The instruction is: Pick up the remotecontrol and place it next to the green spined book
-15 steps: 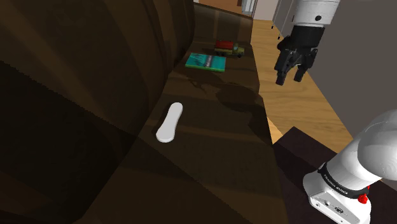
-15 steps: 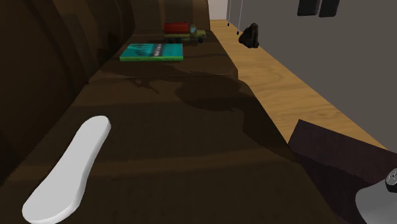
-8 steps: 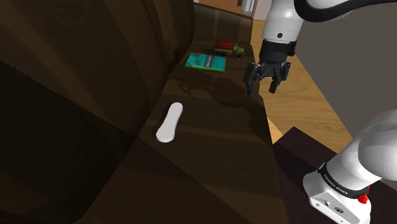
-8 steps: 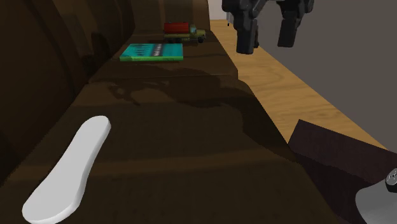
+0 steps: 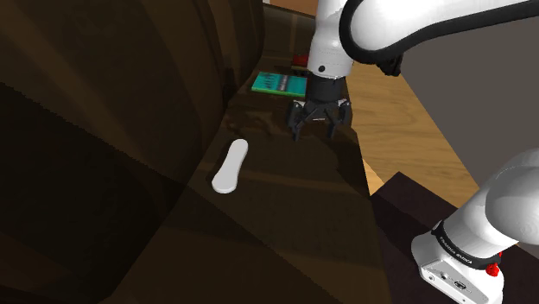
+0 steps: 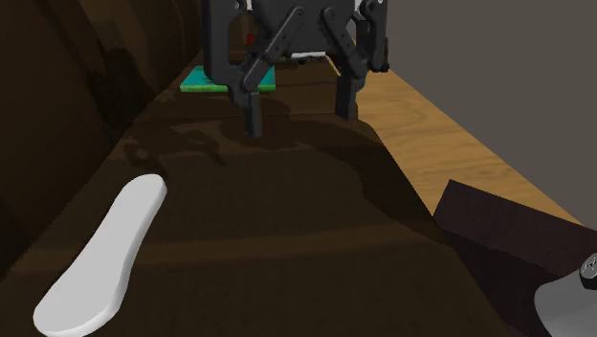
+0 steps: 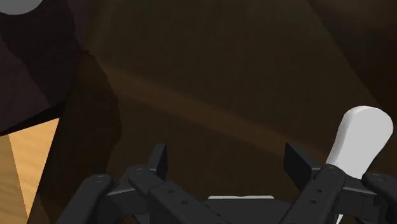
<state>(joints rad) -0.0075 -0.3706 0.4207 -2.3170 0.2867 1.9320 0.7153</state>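
Note:
The remote control point(image 5: 231, 166) is a plain white, elongated bar lying flat on the dark brown couch seat point(image 5: 285, 199); it also appears large in the second exterior view point(image 6: 102, 253) and beside one finger in the wrist view point(image 7: 357, 135). The teal book point(image 5: 279, 83) lies flat further along the seat, partly hidden behind the hand in the second exterior view point(image 6: 203, 80). My gripper point(image 5: 316, 129) hangs open just above the seat, between the book and the remote, holding nothing; its fingers point(image 6: 253, 120) stand wide apart.
The couch's dark backrest point(image 5: 129, 95) rises along the shoulder view's left. A wooden floor point(image 5: 402, 121) runs past the seat's edge on the right. The robot's stand point(image 5: 423, 224) sits at lower right. A red toy truck point(image 5: 302, 60) peeks out beyond the book.
The arm has swung from over the wooden floor to over the couch seat and dropped lower, towards the remote. The gripper stayed open. Remote and book have not moved.

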